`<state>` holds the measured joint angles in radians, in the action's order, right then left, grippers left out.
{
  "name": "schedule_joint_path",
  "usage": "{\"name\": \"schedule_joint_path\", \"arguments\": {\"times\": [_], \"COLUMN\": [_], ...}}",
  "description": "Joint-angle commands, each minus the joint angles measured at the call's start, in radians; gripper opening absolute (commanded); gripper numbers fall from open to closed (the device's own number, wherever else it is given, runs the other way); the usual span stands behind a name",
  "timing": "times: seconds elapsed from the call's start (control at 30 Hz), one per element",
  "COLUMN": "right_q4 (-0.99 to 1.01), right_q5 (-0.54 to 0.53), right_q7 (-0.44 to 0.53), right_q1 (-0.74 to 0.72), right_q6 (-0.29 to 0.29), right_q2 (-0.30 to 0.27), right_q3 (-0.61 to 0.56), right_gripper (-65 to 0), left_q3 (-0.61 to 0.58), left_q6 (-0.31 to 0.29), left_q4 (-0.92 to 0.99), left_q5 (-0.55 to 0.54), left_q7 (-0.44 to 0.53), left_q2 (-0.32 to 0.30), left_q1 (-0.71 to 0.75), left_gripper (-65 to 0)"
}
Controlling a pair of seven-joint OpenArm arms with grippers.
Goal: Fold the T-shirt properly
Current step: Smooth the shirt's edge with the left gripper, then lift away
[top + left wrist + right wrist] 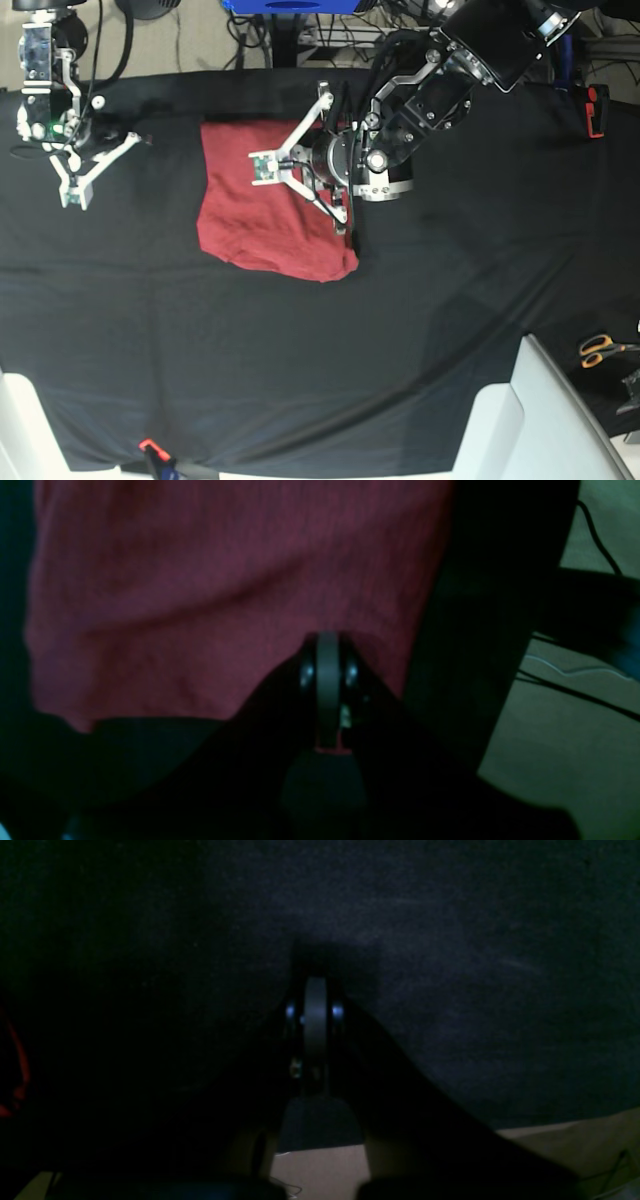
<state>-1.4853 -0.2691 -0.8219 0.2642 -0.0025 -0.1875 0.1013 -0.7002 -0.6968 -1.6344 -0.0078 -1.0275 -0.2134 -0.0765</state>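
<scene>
The T-shirt (pixel 265 215) is a maroon cloth lying folded into a rough rectangle on the black tablecloth (pixel 450 300), left of centre. My left gripper (pixel 348 230) sits at the shirt's right edge near its upper right corner. In the left wrist view the left gripper (pixel 327 640) is shut, its tip pressed into the T-shirt (pixel 200 590), and a red sliver shows between the fingers. My right gripper (pixel 140 138) hovers at the far left, away from the shirt. Seen from the right wrist, the right gripper (pixel 315 985) is shut with nothing in it, over bare black cloth.
Orange-handled scissors (pixel 600 348) lie at the right edge, next to a white surface (pixel 540 420) at the lower right. A red and black tool (pixel 597 108) sits at the upper right. An orange clip (pixel 150 447) holds the cloth's front edge. Cables (pixel 575 690) run over the floor.
</scene>
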Motion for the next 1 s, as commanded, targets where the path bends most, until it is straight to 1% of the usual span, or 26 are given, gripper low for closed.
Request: {"name": "schedule_joint_path", "arguments": {"times": [0.0, 0.1, 0.17, 0.3, 0.43, 0.6, 0.67, 0.8, 0.97], "right_q4": [-0.013, -0.013, -0.013, -0.013, -0.013, -0.013, -0.013, -0.013, -0.013], "right_q5": [-0.009, -0.009, -0.009, -0.009, -0.009, -0.009, -0.009, -0.009, -0.009], "right_q7": [0.003, 0.003, 0.003, 0.003, 0.003, 0.003, 0.003, 0.005, 0.005], "right_q1": [0.005, 0.008, 0.01, 0.011, 0.013, 0.013, 0.013, 0.013, 0.011], "right_q6": [0.003, 0.003, 0.003, 0.003, 0.003, 0.003, 0.003, 0.003, 0.003], "right_q2": [-0.002, 0.0, 0.0, 0.0, -0.002, -0.004, -0.004, -0.002, 0.0], "right_q3": [0.004, 0.004, 0.004, 0.004, 0.004, 0.004, 0.004, 0.004, 0.004], "right_gripper": [-64.8, -64.8, -64.8, -64.8, -64.8, -64.8, -64.8, -64.8, -64.8], "left_q3": [0.003, 0.004, 0.004, 0.003, -0.006, 0.0, 0.001, 0.003, 0.004], "left_q6": [-0.001, -0.001, -0.001, -0.001, -0.001, -0.001, -0.001, -0.001, -0.001], "left_q4": [-0.022, -0.027, 0.003, 0.049, 0.058, 0.052, 0.05, 0.05, 0.046], "left_q5": [-0.011, -0.01, -0.01, -0.01, -0.01, -0.01, -0.008, -0.01, -0.01], "left_q7": [0.022, 0.029, 0.034, 0.075, 0.074, 0.072, 0.072, 0.075, 0.072], "left_q2": [0.004, 0.001, 0.002, 0.001, -0.004, -0.019, -0.041, -0.059, -0.059], "left_q1": [-0.012, -0.021, -0.033, -0.045, -0.038, 0.005, 0.019, 0.028, 0.02], "left_gripper": [-65.0, -65.0, -65.0, -65.0, -65.0, -65.0, -65.0, -65.0, -65.0]}}
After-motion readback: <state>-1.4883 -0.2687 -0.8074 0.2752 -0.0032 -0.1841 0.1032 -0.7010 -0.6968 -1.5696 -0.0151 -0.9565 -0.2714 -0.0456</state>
